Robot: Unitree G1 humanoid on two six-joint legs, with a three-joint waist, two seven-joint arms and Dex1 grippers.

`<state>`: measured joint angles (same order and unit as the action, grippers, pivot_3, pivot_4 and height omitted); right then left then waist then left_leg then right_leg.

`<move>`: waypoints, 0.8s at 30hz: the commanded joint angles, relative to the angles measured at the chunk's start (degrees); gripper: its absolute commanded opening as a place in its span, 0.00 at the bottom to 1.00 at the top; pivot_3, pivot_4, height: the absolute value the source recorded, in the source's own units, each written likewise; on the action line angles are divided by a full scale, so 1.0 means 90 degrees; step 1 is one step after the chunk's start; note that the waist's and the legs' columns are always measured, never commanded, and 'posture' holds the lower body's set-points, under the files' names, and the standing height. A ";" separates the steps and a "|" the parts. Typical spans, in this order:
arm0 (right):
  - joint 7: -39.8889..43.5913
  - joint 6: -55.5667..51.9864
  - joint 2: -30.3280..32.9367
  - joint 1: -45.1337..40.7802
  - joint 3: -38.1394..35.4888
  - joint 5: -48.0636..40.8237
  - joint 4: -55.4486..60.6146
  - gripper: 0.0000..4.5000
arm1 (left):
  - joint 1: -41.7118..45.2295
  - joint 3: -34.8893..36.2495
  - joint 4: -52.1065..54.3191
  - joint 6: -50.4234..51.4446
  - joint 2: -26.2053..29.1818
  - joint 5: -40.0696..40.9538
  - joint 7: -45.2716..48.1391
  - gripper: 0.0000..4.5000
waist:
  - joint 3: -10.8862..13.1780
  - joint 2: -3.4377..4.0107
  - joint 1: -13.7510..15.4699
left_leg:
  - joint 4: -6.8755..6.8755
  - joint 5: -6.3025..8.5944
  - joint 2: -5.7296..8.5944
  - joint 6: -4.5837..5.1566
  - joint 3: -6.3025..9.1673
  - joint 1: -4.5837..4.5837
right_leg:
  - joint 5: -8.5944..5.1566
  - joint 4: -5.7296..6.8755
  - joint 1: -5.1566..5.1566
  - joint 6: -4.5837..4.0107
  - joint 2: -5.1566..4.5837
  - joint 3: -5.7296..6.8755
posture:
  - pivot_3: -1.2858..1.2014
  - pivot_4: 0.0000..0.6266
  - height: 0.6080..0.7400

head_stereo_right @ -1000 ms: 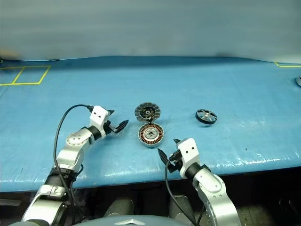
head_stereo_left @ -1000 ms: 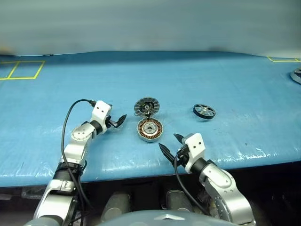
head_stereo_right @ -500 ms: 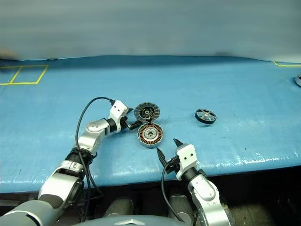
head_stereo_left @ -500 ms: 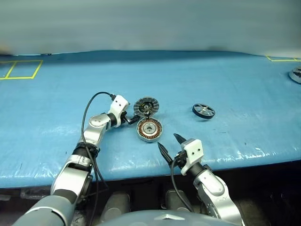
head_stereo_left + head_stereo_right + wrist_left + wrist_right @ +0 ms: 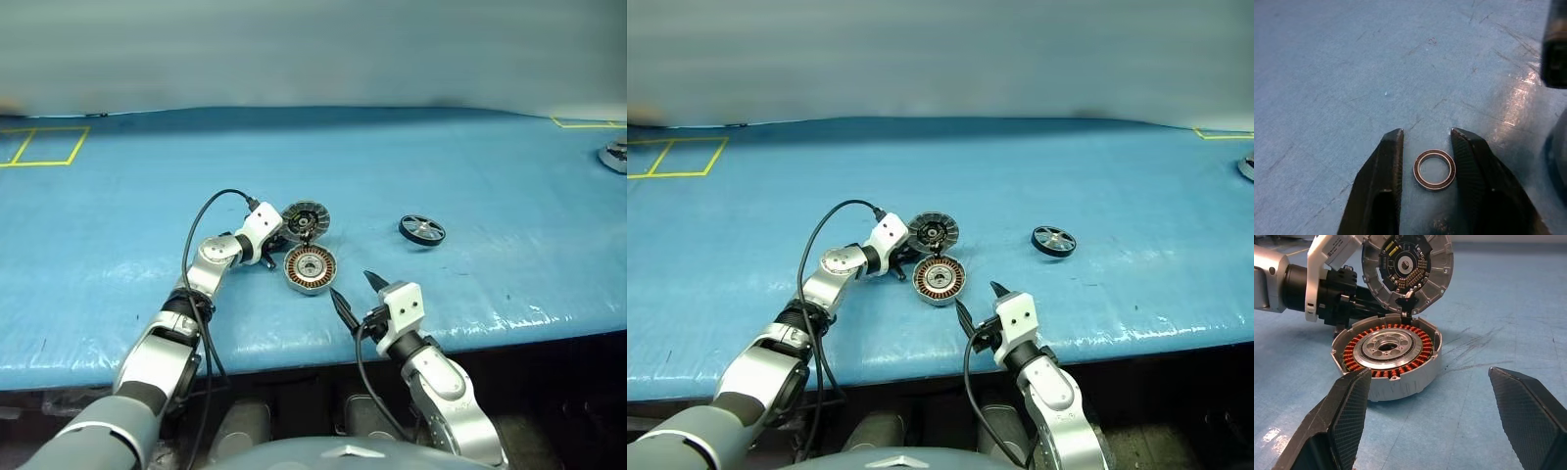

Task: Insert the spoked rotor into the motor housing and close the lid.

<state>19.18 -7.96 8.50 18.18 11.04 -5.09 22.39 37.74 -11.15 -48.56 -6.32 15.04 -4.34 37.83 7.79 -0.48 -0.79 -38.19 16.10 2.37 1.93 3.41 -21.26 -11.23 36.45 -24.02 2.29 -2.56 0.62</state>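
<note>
**Left gripper straddles a small ring beside the open motor**

Left gripper (image 5: 1426,147) sits low on the blue surface (image 5: 470,166), its black fingers narrowly parted around a tiny dark ring (image 5: 1434,169), a gap visible only on the left side. It lies just beside the motor housing (image 5: 310,269), a shallow silver can showing copper windings around a silver centre. The lid (image 5: 306,220) stands open at the far edge, its dark face ringed by grey segments. The spoked rotor (image 5: 421,230), black with a silvery rim, lies well apart to the right. Right gripper (image 5: 355,295) hovers open near the surface's front edge.
</note>
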 commanded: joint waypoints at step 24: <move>0.0019 0.0871 0.0242 0.0018 0.0244 0.0326 -0.0449 0.90 | -0.2843 0.0154 0.7206 0.3128 0.1200 0.2374 0.1243 0.15 | 0.0068 0.0018 0.0032 | 0.0021 0.0011 -0.0014 -0.0016 0.0004 0.0042 | -0.0051 0.0026 0.0027 -0.0063 -0.0031 0.0009 | 0.52 0.24 1.00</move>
<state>19.57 -2.39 10.78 18.36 12.99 -2.56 17.94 10.99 -8.26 15.63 22.07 26.64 16.89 49.09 8.40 -0.32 -0.50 -37.97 16.19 2.27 1.79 3.46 -20.88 -11.62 36.70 -23.79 1.85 -2.82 0.68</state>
